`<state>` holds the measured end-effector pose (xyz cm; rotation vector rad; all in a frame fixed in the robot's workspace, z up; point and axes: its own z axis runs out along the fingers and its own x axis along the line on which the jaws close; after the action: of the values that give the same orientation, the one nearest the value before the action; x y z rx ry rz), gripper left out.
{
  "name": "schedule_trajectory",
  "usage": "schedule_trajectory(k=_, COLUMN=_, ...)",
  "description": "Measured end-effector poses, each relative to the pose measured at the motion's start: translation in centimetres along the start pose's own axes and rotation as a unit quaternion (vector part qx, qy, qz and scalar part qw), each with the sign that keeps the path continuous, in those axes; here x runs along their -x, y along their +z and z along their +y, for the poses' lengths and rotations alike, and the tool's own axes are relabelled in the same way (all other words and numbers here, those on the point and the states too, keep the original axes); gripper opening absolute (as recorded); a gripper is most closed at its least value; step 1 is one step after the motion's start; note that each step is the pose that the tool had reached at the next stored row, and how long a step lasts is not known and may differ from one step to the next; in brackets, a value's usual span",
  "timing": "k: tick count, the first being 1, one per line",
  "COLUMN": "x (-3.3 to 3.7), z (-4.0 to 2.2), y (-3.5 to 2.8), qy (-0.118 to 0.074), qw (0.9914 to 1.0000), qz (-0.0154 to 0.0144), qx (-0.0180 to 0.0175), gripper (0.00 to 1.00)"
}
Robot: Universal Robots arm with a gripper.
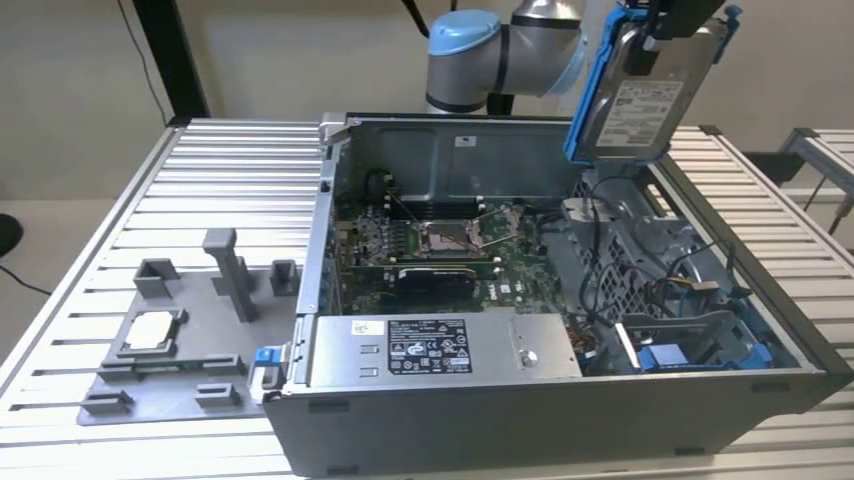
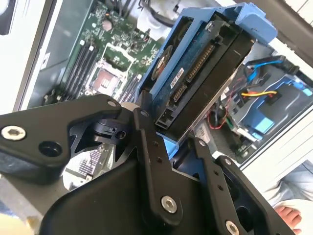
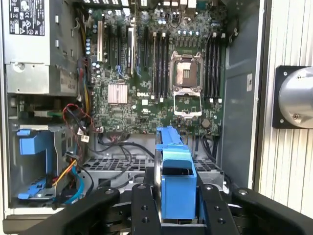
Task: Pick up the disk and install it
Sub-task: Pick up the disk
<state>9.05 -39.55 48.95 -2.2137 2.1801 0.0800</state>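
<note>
The disk, clamped in the gripper, hangs in free air above the open-topped computer case. Beneath it, loose cables cross the drive bay. The grey power supply walls off the end nearest the exterior camera, and the circuit board lies unobstructed.

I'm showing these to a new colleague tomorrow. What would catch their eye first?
The blue-framed disk, clamped in the gripper, hangs high over the far side of the open computer case, toward the exterior view's right. Below it the green motherboard lies exposed. A grey fixture sits on the slatted table at the exterior view's left.
</note>
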Motion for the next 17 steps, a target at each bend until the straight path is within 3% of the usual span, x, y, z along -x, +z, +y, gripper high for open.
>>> schedule_trajectory(k=3, x=-0.01, z=-0.60, y=0.00, qy=0.000, qw=1.00000, qz=0.0000, qx=0.0000, gripper=0.00)
schedule_trajectory(k=12, x=-0.01, z=-0.63, y=-0.01, qy=0.000, qw=1.00000, qz=0.0000, qx=0.0000, gripper=0.00)
schedule_trajectory(k=17, x=-0.60, z=-0.62, y=-0.05, qy=0.000, qw=1.00000, qz=0.0000, qx=0.0000, gripper=0.00)
